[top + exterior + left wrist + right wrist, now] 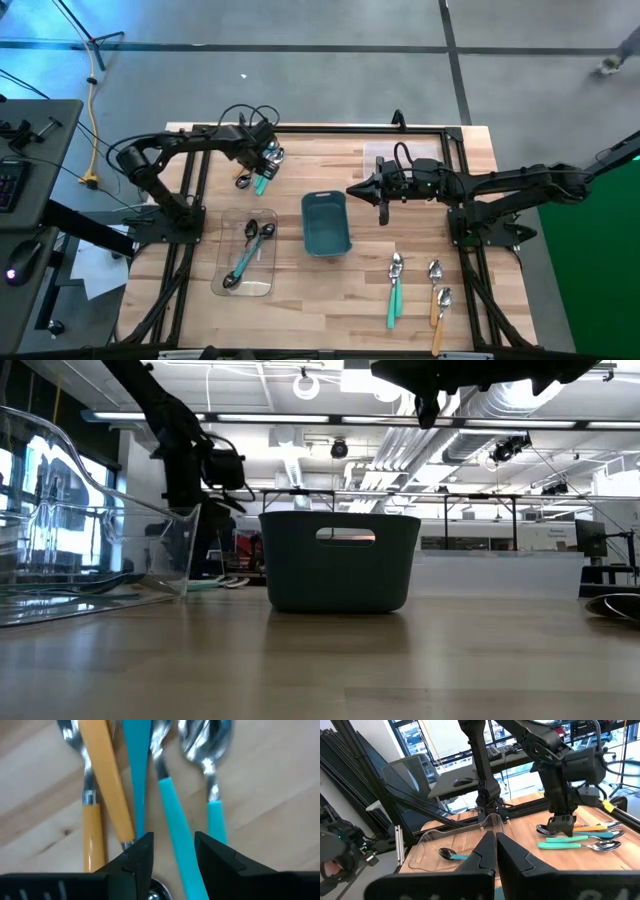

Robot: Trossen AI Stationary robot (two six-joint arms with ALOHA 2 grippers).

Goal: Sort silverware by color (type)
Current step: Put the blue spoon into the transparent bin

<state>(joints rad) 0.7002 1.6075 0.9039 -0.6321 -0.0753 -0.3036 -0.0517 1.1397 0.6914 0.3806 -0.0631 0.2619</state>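
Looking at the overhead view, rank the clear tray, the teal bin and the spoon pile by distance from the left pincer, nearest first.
1. Spoon pile: directly under the left pincer, at the table's far side.
2. Clear tray: nearer the front edge, on the left.
3. Teal bin: mid-table, toward the right arm.

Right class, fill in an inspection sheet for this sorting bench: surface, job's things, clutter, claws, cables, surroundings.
Surface: wooden table, in a dark frame.
Job's things: spoon pile, teal and orange handles, at the far left; spoons in the clear tray; two teal spoons and two orange spoons lying near right.
Clutter: teal bin mid-table.
Claws: left claw straddles a teal handle in the pile, jaws apart; right claw shut, raised beside the bin.
Cables: black loops on the left arm; yellow cable on the floor.
Surroundings: desk with keyboard at left; grey floor.
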